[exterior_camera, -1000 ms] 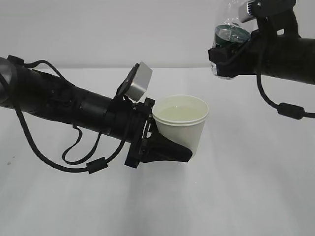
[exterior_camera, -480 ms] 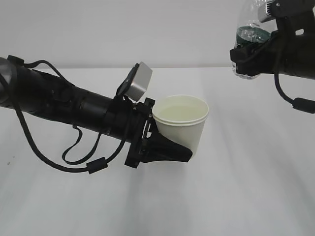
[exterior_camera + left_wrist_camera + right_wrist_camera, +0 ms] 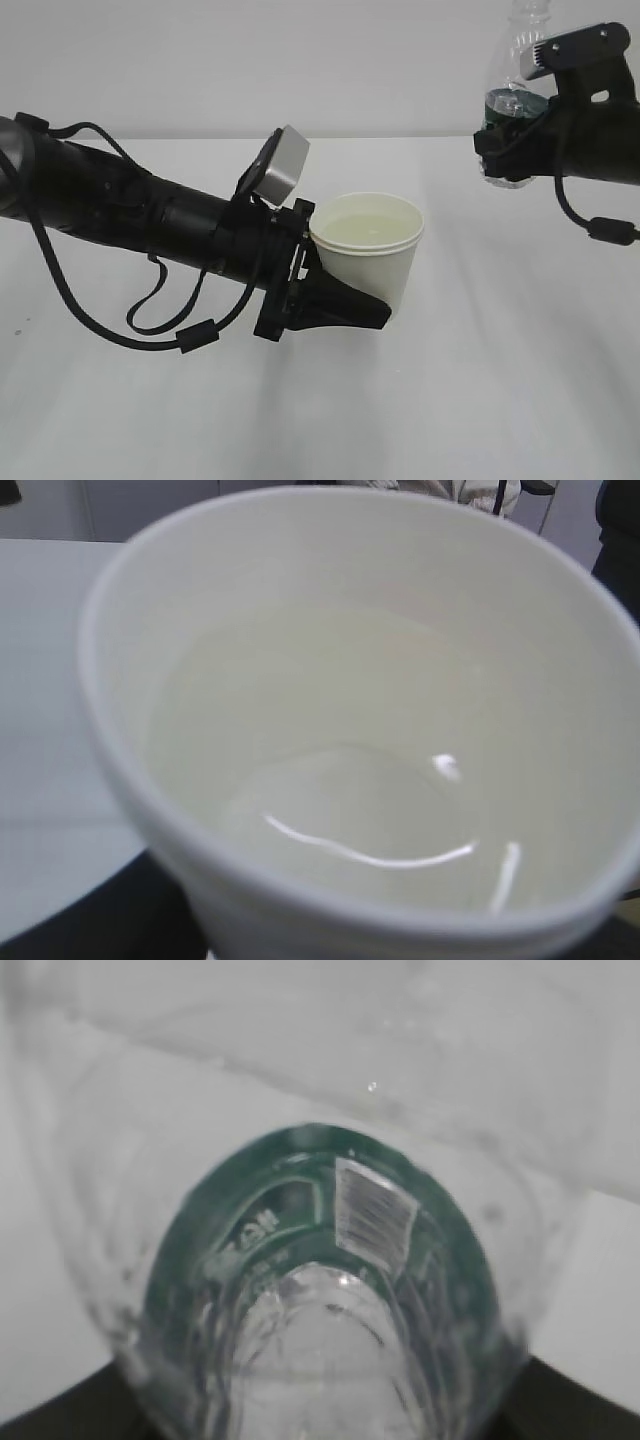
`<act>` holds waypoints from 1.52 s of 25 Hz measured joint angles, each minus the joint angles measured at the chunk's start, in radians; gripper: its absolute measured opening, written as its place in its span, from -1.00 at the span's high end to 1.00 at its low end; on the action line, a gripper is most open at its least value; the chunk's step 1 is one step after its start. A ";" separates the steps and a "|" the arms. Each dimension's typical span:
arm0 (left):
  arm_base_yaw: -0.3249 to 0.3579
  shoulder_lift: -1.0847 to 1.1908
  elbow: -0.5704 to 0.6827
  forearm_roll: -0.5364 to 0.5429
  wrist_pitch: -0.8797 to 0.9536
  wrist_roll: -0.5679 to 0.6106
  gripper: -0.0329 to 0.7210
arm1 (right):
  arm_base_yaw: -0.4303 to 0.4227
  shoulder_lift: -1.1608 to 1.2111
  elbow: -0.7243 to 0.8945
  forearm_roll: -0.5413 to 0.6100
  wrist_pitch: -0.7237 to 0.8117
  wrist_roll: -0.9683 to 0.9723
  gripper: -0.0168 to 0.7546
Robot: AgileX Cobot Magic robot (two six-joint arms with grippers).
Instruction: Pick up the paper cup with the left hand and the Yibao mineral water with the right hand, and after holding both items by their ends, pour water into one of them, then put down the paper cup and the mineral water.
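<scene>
- Paper cup [image 3: 367, 250]: cream-white, upright, centre of the scene, raised above the table [image 3: 480, 400]. It holds pale liquid, seen from above in the left wrist view [image 3: 340, 810]. Kept level, in my judgement, so the contents do not spill.
- Left hand [image 3: 335, 300]: black arm reaching in from the left, with a grey square block [image 3: 278, 165] near the wrist. Its gripper is clenched around the cup's lower half, leaving the rim clear above the fingers.
- Yibao mineral water [image 3: 512, 95]: clear ribbed bottle with a dark green label band, far right and higher than the cup, well apart from it. It stands nearly upright with its neck toward the top edge, so no water can run out. The right wrist view looks along the body of the bottle [image 3: 320, 1290].
- Right hand [image 3: 515, 140]: black arm entering from the right, silver-edged plate on top. Its gripper is grasping the bottle around the label band.
- Task standing: the cup is already filled and the bottle is clear of it, so pouring looks complete. Both items remain to be set down.
</scene>
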 joint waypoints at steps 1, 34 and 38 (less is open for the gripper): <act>0.000 0.000 0.000 0.000 0.000 0.000 -0.22 | 0.000 0.013 0.000 0.000 -0.002 -0.004 -0.08; 0.000 0.000 0.000 -0.002 0.000 0.000 -0.22 | -0.057 0.083 0.233 0.703 -0.415 -0.519 -0.04; 0.000 0.000 0.000 -0.002 0.000 0.000 -0.22 | -0.057 0.089 0.233 0.714 -0.420 -0.537 -0.04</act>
